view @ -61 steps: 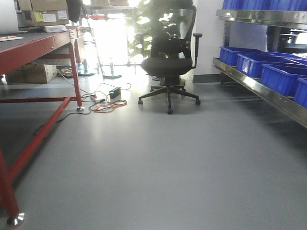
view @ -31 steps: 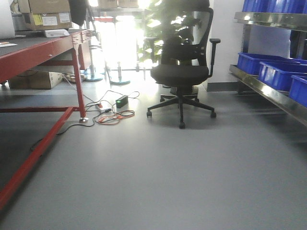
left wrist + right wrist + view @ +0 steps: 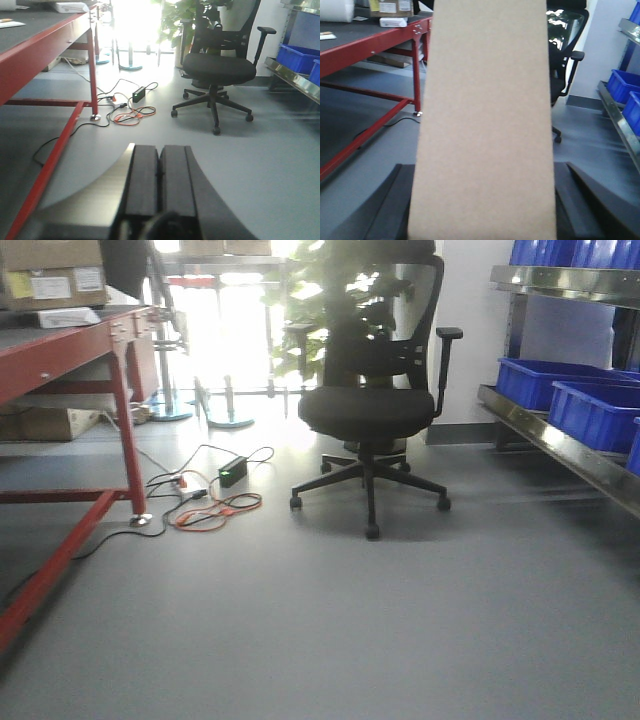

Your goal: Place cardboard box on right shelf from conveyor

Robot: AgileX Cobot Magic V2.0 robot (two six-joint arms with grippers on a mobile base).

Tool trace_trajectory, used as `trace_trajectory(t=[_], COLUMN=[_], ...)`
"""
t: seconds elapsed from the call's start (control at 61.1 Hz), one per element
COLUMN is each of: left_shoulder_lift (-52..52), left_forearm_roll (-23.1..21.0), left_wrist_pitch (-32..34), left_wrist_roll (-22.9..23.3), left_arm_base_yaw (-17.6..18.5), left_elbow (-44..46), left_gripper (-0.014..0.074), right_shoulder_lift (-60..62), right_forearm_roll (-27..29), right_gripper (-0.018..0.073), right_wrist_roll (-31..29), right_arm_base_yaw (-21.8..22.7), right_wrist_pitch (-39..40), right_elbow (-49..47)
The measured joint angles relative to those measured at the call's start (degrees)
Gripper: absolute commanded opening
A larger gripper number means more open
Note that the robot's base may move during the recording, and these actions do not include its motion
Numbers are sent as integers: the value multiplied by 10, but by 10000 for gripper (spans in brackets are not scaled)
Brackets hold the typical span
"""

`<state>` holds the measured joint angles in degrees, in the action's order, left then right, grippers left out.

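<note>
black office chair (image 3: 365, 410), floor cables (image 3: 212, 512)

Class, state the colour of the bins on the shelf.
The bins on the shelf are blue, shown best in the front-facing view.

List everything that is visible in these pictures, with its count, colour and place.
cardboard box: one, tan, in the right gripper.
conveyor: one, red frame, dark belt, left side.
shelf: one, steel, right side.
bins: several, blue, on the shelf.
chair: one, black, middle of floor.
plant: one, green, behind the chair.
cables: few, orange and black, floor by the conveyor.
labelled box: one, brown, far end of conveyor.
left gripper: one, black, shut, empty.
right gripper: one, black, shut on the cardboard box.
</note>
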<state>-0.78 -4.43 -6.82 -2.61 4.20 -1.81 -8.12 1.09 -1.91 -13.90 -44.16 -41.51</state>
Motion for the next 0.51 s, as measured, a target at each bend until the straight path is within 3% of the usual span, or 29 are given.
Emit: trace_trajectory(t=[0.507], left_shoulder_lift=[0], left_forearm_roll=[0], left_wrist_pitch=[0], left_wrist_roll=[0], left_arm_base_yaw=[0], left_elbow=[0], left_gripper=[-116], right_shoulder_lift=[0], right_forearm_roll=[1], right_gripper=[193], right_wrist_roll=[0], right_arm_base_yaw=[0], right_wrist_pitch=[0], right_elbow=[0])
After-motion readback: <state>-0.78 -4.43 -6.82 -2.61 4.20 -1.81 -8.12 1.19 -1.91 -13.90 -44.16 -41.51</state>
